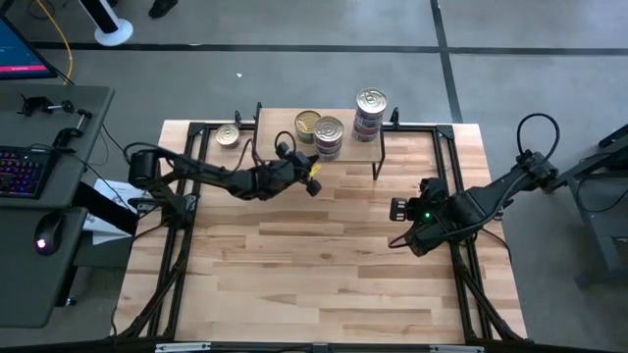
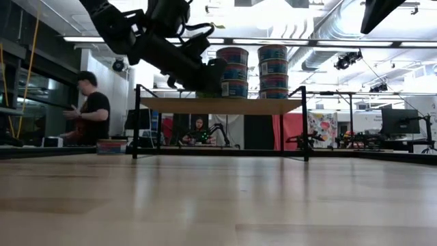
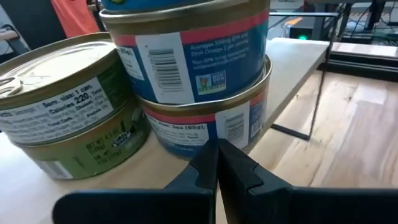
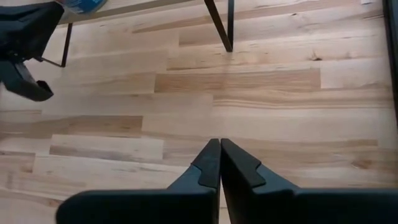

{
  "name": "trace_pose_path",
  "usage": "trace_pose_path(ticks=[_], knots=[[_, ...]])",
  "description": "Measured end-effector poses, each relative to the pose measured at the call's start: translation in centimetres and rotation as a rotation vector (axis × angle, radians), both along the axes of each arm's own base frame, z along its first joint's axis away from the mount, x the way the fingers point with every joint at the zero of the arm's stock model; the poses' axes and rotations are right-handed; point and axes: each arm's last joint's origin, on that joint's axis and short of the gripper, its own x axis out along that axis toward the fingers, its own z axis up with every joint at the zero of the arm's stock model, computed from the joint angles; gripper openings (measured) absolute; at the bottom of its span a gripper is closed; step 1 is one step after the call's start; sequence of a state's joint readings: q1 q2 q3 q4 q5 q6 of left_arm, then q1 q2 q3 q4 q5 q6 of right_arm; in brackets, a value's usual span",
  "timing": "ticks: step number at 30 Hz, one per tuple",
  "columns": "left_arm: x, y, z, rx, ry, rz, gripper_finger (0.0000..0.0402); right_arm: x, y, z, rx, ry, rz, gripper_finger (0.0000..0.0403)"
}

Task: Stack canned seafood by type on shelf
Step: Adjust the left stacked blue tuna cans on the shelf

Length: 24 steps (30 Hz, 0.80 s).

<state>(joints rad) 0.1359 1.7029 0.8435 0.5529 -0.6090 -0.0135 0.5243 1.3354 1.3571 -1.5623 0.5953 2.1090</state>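
The shelf [image 1: 358, 152] stands at the table's far edge and carries the canned seafood: a green-labelled stack of two [image 3: 68, 118], a blue-labelled stack [image 3: 205, 81] beside it, and a taller stack [image 1: 371, 110] at the shelf's right end. One single tin [image 1: 228, 135] sits on the table left of the shelf. My left gripper [image 3: 217, 155] is shut, level with the shelf top, its tips right at the lowest blue-labelled tin [image 3: 211, 127]. My right gripper [image 4: 220, 152] is shut over bare table to the right of the shelf, holding nothing. My left gripper comes nearly level from the table's near side at the side wall of the lowest blue-labelled tin [image 3: 214, 134], with its shut fingertips at that tin's lower rim. Whether they touch it I cannot tell. The tin stands flat on the shelf under the others.
The shelf's thin black legs [image 4: 221, 28] stand on the plank tabletop [image 1: 324, 275], whose near half lies open. A desk with a keyboard [image 1: 20, 167] is left of the table. A person [image 2: 92, 113] stands in the room beyond.
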Motion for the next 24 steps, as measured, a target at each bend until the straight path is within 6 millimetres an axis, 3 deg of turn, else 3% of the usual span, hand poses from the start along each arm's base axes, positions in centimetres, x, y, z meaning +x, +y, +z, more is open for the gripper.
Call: trace_pose_path(ticks=[12,24], knots=[[1.3,1.9,2.3,0.033,-0.046,-0.022,0.0000,0.1,0.1,0.0,0.009,-0.017,-0.003,0.0000],[1.2,3.2,1.9,-0.001,-0.059,-0.055,0.0000,0.2,0.1,0.0,-0.004,-0.030,-0.004,0.0000]])
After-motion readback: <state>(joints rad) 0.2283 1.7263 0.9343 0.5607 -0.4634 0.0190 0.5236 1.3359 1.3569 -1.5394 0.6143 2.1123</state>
